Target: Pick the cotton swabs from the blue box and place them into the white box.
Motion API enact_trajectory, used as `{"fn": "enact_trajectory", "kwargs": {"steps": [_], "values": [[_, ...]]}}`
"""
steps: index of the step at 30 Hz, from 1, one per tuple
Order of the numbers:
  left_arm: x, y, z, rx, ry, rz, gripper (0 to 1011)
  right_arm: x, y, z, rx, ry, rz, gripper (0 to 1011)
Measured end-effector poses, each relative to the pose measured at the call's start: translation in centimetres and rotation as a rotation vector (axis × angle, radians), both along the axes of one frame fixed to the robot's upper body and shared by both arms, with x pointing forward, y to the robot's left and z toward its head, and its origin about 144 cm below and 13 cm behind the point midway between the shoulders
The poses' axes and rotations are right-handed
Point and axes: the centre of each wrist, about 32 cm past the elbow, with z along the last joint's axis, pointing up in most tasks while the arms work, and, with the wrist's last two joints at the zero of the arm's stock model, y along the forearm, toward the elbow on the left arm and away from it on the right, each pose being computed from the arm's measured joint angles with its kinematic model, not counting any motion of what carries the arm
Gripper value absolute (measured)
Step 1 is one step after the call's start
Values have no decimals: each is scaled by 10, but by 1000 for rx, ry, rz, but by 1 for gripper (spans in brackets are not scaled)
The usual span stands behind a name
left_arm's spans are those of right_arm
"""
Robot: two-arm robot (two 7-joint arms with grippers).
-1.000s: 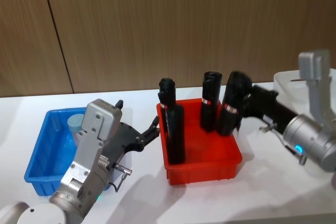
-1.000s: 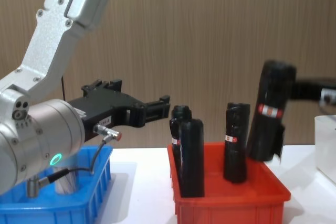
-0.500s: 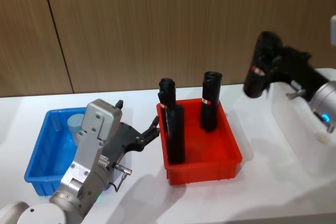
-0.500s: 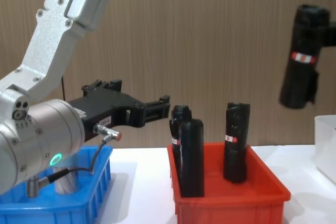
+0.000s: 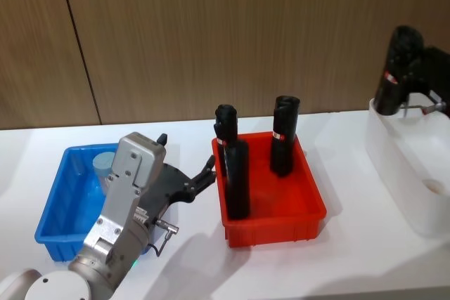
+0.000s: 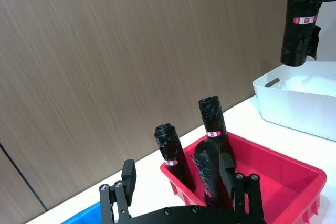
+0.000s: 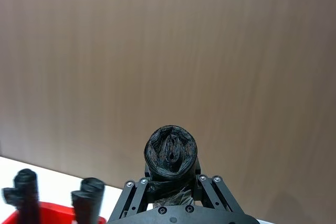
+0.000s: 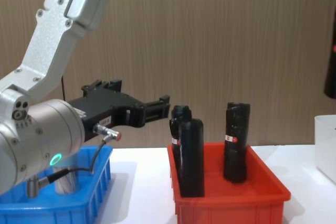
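I am carrying a black roll [image 5: 398, 69], not a cotton swab, at the upper right of the head view, above the far end of the white box [image 5: 408, 187]. To do this well I should keep it upright and lower it inside the rim before letting go. My right gripper [image 7: 170, 190] is clamped round it. My left gripper [image 5: 199, 178] hangs spread and empty beside the blue box [image 5: 49, 212], where a cotton swab tub [image 5: 104, 164] sits.
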Motion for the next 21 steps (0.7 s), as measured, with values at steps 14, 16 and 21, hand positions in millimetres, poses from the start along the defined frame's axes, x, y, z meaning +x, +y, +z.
{"fn": "enact_trajectory", "kwargs": {"steps": [14,16,21], "values": [[0,0,0,0,0,0,1004,23,-32,-18,17,71,-128,348],[0,0,0,0,0,0,1004,27,-37,-22,25,86,-147,348],[0,0,0,0,0,0,1004,33,-46,-32,41,114,-180,348]]}}
